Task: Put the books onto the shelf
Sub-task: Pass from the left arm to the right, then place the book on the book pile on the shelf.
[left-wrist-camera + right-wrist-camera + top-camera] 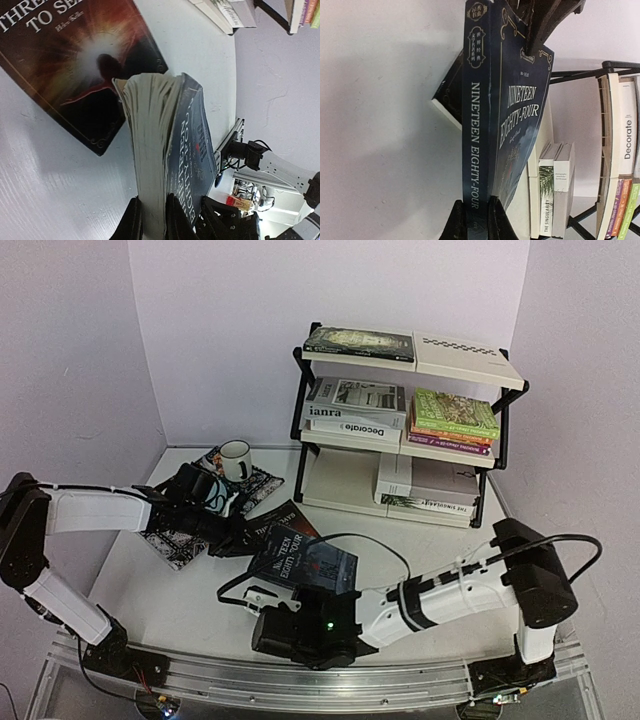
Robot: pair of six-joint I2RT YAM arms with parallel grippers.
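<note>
so left gripper (153,220) and right gripper (476,222) both clamp the blue book (485,125); uneven pulling might twist it loose

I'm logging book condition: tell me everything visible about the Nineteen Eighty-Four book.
The book is a thick paperback with a dark blue cover, pale title lettering and ornate corner scrolls. The title repeats down the spine, and the page edges are greyish-cream. It is closed and looks undamaged. It sits in front of the shelf, partly over another dark book. The left gripper pinches its page edge; the right gripper pinches its spine end.
</note>
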